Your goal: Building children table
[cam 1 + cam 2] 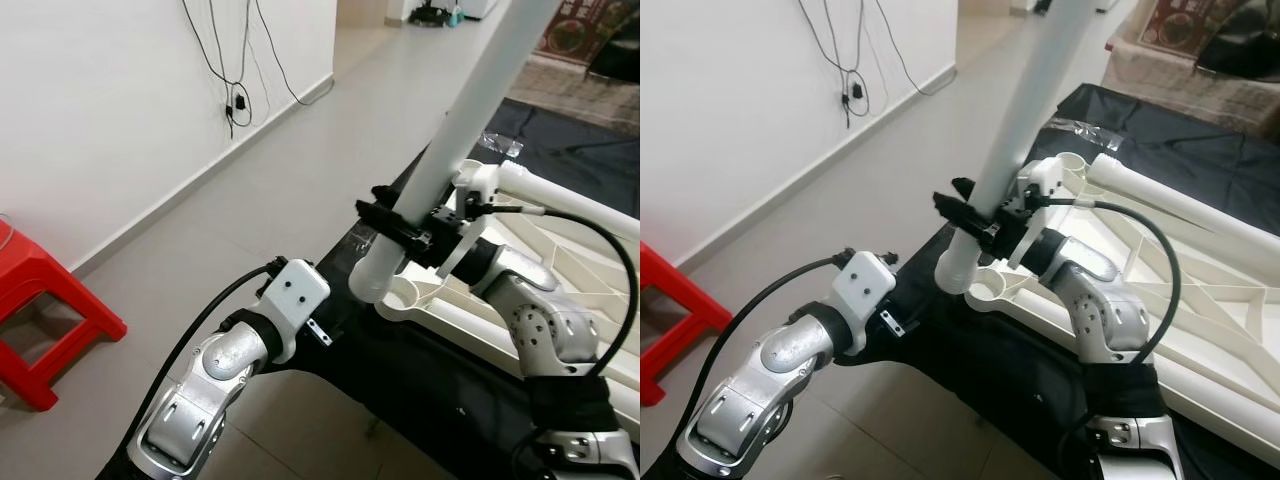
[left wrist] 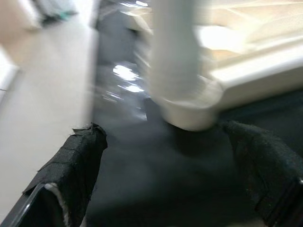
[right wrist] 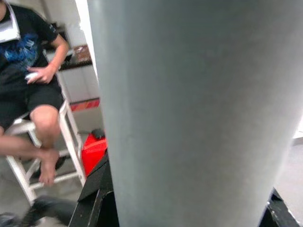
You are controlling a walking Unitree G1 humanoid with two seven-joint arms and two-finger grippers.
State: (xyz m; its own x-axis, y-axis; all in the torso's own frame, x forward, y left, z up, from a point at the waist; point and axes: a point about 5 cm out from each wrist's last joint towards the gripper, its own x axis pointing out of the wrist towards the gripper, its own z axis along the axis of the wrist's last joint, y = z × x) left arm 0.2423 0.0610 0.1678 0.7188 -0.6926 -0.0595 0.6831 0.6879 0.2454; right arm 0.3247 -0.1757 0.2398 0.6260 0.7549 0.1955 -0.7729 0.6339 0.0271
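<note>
the right claw is clamped around a white leg, which stands tilted with its lower end just beside the corner socket of the upside-down white tabletop. the tabletop lies on a surface covered with black cloth. the left claw hangs open low beside that corner, its padded fingers spread and touching nothing. a red stool stands by the wall. in the right wrist view a person sits on a white chair.

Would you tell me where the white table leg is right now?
In the left eye view the white table leg stands tilted, clamped by the right gripper, its foot just beside the corner socket of the tabletop.
</note>
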